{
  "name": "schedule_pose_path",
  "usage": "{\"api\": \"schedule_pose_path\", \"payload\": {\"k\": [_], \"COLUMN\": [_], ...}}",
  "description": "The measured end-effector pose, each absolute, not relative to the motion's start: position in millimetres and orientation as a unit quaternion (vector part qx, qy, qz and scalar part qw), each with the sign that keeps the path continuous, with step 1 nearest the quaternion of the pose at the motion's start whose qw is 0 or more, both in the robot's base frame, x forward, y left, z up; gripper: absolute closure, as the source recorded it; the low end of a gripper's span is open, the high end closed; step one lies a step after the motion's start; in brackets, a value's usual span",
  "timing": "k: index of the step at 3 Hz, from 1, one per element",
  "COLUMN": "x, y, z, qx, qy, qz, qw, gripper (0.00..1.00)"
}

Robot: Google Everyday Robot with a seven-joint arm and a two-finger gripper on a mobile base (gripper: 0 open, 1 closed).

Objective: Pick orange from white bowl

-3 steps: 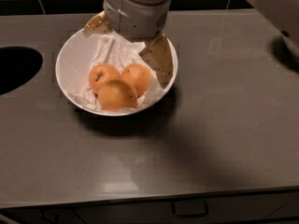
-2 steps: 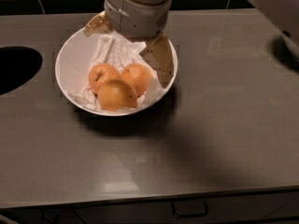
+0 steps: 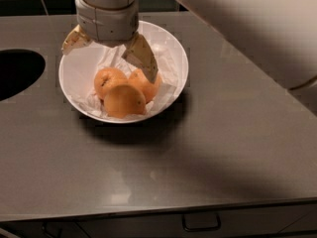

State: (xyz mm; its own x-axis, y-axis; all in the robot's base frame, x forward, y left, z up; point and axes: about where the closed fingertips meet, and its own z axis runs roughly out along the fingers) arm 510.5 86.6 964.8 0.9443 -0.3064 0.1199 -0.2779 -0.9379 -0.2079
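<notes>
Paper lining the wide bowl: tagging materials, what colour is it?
Crumpled paper: white, camera view. The open gripper hangs over the round white bowl.

Counter (image 3: 223,148): bears bowl, left of centre, toward rear.
Opening (image 3: 15,73): in counter, left of bowl, apart.
Bowl (image 3: 181,63): holds paper, three fruits.
Paper (image 3: 166,51): lines bowl, under fruits.
Orange (image 3: 109,80): left in bowl, touching both neighbours.
Front fruit (image 3: 124,101): before orange, nearest front rim.
Right fruit (image 3: 141,87): right of orange, partly behind one finger.
Gripper (image 3: 110,48): above bowl's rear, fingers (image 3: 142,58) spread, one over left rim.

We see our gripper (image 3: 109,59) pointing straight down at upper left, its tan fingers (image 3: 142,58) splayed wide.
</notes>
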Motion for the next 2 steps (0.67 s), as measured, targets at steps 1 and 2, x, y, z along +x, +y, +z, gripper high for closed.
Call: {"api": "schedule_pose_path", "payload": {"k": [1, 2], "x": [510.5, 514.0], "y": [86.6, 93.4], "z": [964.7, 961.6], "qx": [-0.981, -0.981], "qy": [0.149, 0.144], "qz": [-0.075, -0.071], "qw": [0.095, 0.110], "gripper": [0.00, 0.00]}}
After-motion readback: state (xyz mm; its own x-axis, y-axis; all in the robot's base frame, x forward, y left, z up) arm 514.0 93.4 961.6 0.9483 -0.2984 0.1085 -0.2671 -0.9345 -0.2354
